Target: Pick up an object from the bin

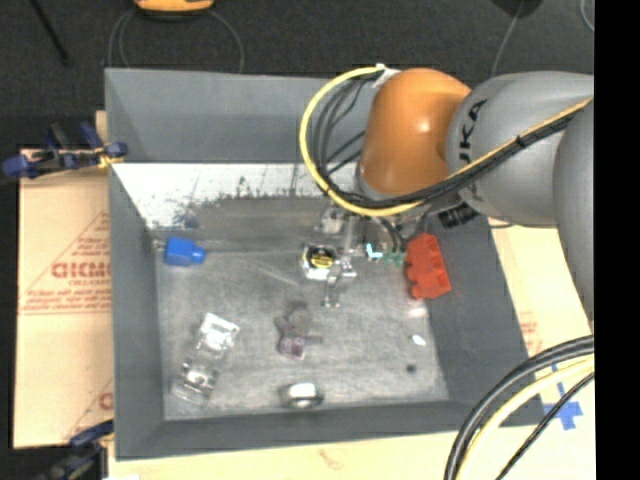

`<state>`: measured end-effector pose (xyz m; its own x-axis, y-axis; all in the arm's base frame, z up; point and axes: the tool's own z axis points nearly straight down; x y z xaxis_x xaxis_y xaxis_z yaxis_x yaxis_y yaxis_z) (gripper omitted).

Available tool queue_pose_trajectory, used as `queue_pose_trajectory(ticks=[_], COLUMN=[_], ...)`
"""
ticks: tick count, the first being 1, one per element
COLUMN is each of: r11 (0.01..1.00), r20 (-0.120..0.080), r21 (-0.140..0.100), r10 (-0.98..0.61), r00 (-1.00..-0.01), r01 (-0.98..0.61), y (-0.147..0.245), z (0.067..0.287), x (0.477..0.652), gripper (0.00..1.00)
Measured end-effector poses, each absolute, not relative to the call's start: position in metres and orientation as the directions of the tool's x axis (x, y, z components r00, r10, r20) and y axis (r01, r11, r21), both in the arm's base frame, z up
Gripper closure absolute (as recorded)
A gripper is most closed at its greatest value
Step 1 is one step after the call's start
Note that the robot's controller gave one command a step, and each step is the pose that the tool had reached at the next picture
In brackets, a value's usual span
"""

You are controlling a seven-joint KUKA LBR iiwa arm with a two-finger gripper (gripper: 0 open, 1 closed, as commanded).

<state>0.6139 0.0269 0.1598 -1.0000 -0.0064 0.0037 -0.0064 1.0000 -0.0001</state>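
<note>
Red brick (428,266) and purplish piece (296,333) lie loose near the low gripper (330,273); its state I cannot tell, and the pick seems undone.

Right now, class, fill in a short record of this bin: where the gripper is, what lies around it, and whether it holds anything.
container: grey metal bin
gripper: low over the bin floor, back middle
to its right: red block by the right wall
in front of it: small purplish piece
back left: blue block
front left: clear plastic item
front edge: small pale item
held thing: cannot tell
</note>
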Motion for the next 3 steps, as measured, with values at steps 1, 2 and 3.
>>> queue_pose_trajectory(ticks=[1,2,3], r11=[0.891,0.664,0.346], r20=[-0.009,-0.001,-0.005], r21=[-0.005,-0.001,-0.003], r10=[-0.455,-0.748,-0.938], r00=[-0.891,-0.664,-0.346], r01=[-0.455,-0.748,-0.938], y=[0.049,0.065,0.101], z=[0.075,0.101,0.103], x=[0.591,0.564,0.579], gripper=[0.00,0.00,0.00])
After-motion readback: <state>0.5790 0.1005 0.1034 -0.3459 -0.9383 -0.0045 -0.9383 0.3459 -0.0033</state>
